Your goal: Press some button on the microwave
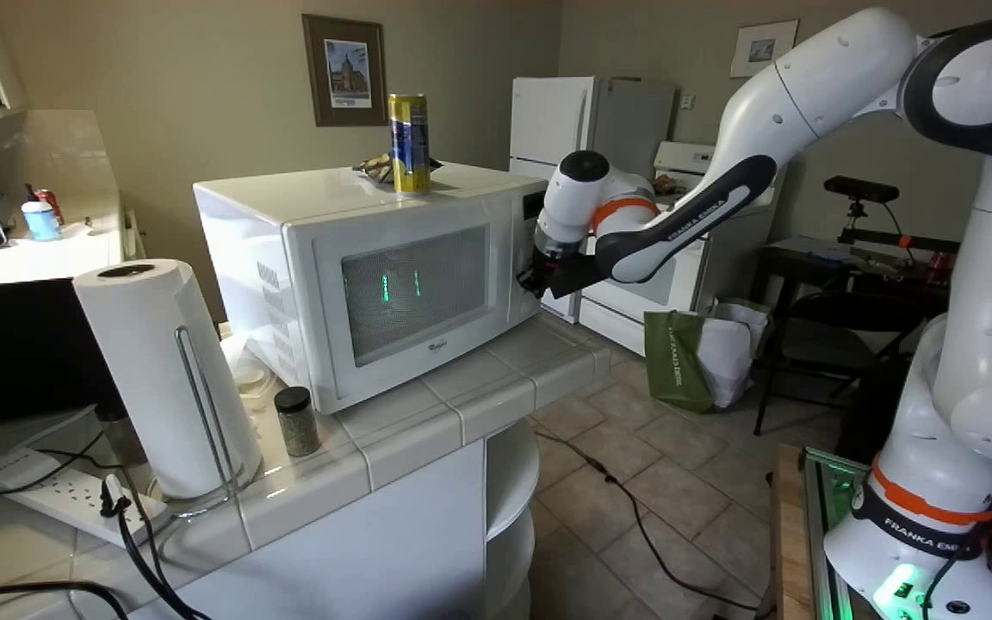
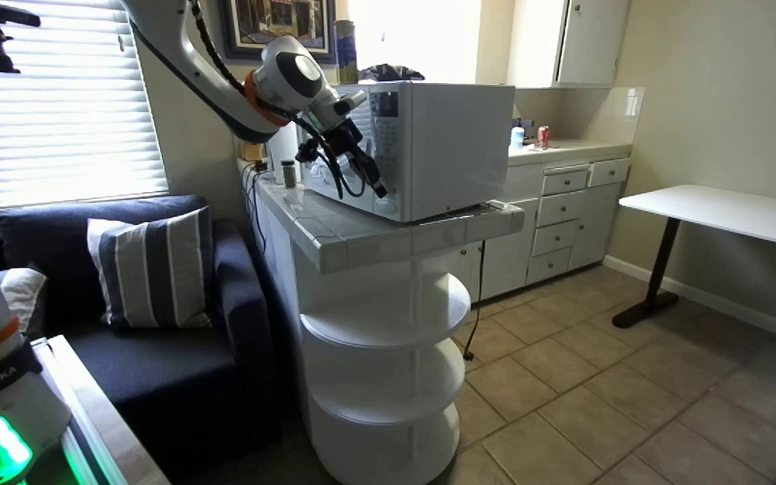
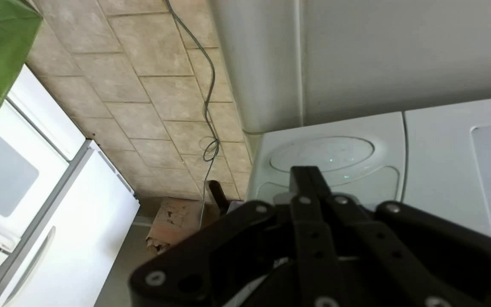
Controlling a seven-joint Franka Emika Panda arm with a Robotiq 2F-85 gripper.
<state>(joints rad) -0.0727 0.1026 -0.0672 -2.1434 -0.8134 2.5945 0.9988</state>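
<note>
Kitchen, tiled floor [image 2: 543, 417], tiled worktop [image 1: 496, 370]. My end effector [image 3: 308, 171] is clenched, fingertips [image 3: 303, 184] together, low by the control strip [image 2: 388, 145]; I can't tell whether it touches. In the wrist view the tips overlap the edge of an oval outline [image 3: 322, 152] on the strip. The microwave [image 1: 375, 280] stands on the worktop, a yellow-and-blue can [image 1: 410, 145] on its top. Farther out I note a black-lidded jar [image 1: 296, 422], then a paper towel roll [image 1: 164, 370].

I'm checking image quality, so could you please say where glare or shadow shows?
In an exterior view, the window is blown out, the sofa dim; in an exterior view, green glints streak the microwave; in the wrist view, green specks dot its panel near the claw.
</note>
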